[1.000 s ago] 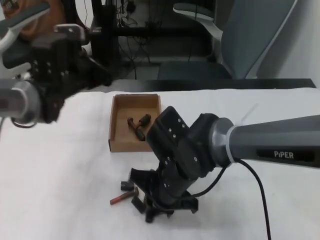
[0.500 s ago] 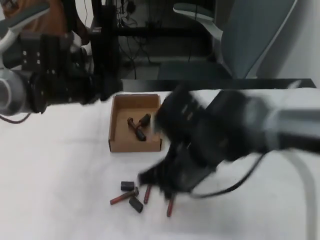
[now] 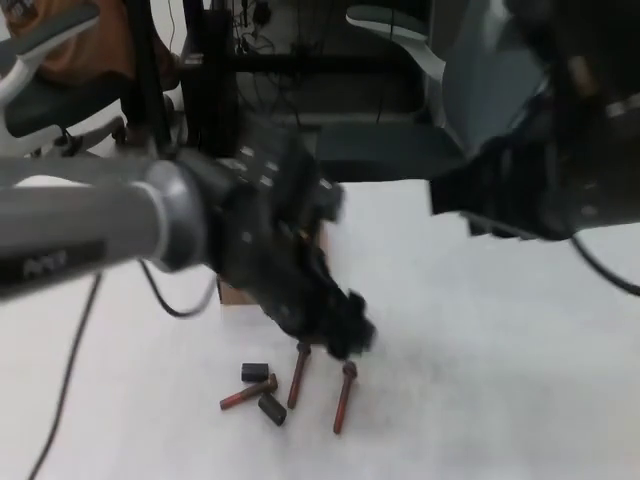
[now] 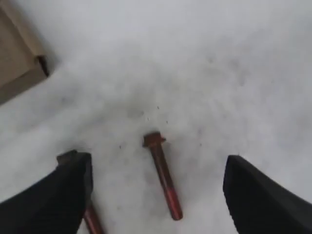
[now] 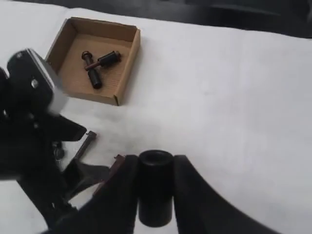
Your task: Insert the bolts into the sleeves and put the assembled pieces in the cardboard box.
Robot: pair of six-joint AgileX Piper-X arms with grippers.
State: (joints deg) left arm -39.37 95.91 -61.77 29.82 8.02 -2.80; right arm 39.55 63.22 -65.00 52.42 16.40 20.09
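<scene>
Left gripper (image 4: 156, 165) hangs spread wide over a bolt (image 4: 163, 178) on the table (image 4: 219, 58); right gripper (image 5: 155, 204) clamps a sleeve (image 5: 156, 168). Two assembled pieces (image 5: 97, 66) lie in the cardboard box (image 5: 127, 63); loose bolts (image 3: 298, 375) wait outside.

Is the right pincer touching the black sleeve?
Touching. The right wrist view shows the right pincer closed on the black sleeve, a finger pressed against each side.

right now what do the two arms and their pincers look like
The left arm is a grey tube with printed lettering, a silvery collar and a black blocky wrist, trailing a black cable. The right arm is black, also cabled. The left pincer and right pincer are black and two-fingered.
</scene>
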